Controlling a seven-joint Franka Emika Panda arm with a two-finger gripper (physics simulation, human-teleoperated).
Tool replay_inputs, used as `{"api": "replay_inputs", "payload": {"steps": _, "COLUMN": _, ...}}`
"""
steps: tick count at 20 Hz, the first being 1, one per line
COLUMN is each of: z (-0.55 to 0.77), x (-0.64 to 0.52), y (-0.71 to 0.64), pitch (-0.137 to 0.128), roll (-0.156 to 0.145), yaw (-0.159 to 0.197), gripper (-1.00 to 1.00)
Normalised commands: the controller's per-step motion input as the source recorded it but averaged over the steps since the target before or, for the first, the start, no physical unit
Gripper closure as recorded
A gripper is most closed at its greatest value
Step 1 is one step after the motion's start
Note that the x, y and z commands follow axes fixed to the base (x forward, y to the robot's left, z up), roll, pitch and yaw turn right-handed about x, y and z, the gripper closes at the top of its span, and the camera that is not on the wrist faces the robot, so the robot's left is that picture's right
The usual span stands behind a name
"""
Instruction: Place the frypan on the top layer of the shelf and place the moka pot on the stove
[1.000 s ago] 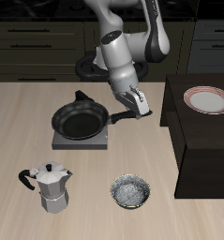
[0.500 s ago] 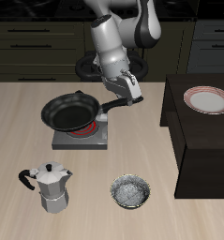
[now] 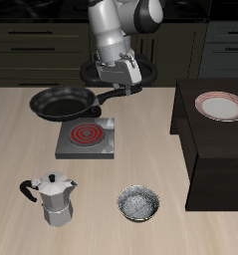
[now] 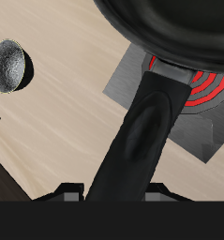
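My gripper [image 3: 120, 90] is shut on the long black handle of the frypan [image 3: 62, 102] and holds the pan in the air, above and just past the back edge of the stove [image 3: 87, 138]. The stove's red coil is uncovered. In the wrist view the pan's handle [image 4: 141, 131] runs straight out from the gripper, with the stove [image 4: 188, 94] below it. The silver moka pot [image 3: 53, 197] stands on the table near the front edge. The dark shelf [image 3: 212, 149] stands at the table's side, apart from the pan.
A pink-rimmed plate [image 3: 221, 106] lies on the shelf's top. A small silvery speckled bowl [image 3: 139, 205] sits near the table's front edge beside the moka pot; it also shows in the wrist view [image 4: 10, 66]. Dark cabinets run behind the table.
My gripper has lifted the frypan off the stove and swung it up and back, away from the shelf. The red coil is now fully uncovered. The moka pot and bowl have not moved.
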Motion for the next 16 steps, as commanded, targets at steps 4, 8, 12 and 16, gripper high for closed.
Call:
{"api": "replay_inputs", "payload": {"steps": 4, "z": 0.08, "x": 0.16, "y": -0.03, "pitch": 0.036, "roll": 0.05, "yaw": 0.109, "gripper": 1.0}}
{"api": "replay_inputs", "payload": {"steps": 8, "z": 0.16, "x": 0.15, "y": -0.11, "pitch": 0.049, "roll": 0.111, "yaw": 0.133, "gripper": 1.0}}
{"api": "replay_inputs", "payload": {"steps": 12, "z": 0.08, "x": 0.05, "y": -0.14, "pitch": 0.037, "roll": -0.001, "yaw": 0.111, "gripper": 1.0}}
{"api": "replay_inputs", "payload": {"steps": 16, "z": 0.29, "x": 0.09, "y": -0.21, "pitch": 0.06, "roll": 0.066, "yaw": 0.202, "gripper": 1.0}}
